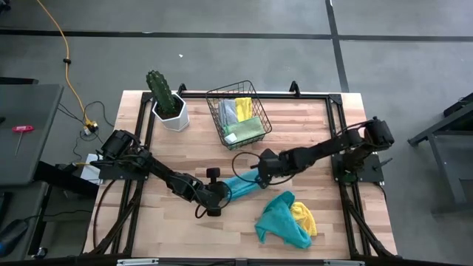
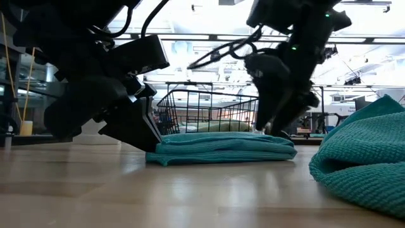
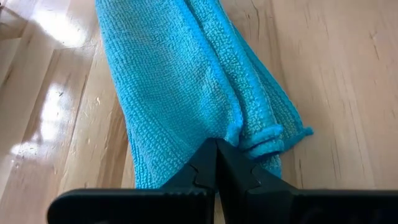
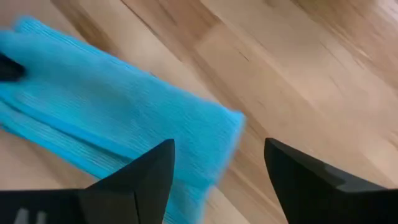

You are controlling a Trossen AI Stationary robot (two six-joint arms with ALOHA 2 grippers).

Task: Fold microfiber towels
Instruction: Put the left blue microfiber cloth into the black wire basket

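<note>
A blue microfiber towel, folded into a narrow strip, lies flat on the wooden table near its middle. My left gripper is shut on the strip's left end. My right gripper hovers open just over the strip's right end, touching nothing that I can see. In the low view the strip lies between the left gripper and the right gripper. A loose heap of a teal towel and a yellow towel rests on the table toward the near right. My left gripper pinches the blue towel's left end between its two shut fingers. Several folded layers show at that end. The fingers slant down from the table's left, along the strip. The towel lies on the table, slack.
A black wire basket holding several folded towels stands at the far middle. A cactus in a white pot stands at the far left. Bare wood lies at the near left and along the right side.
</note>
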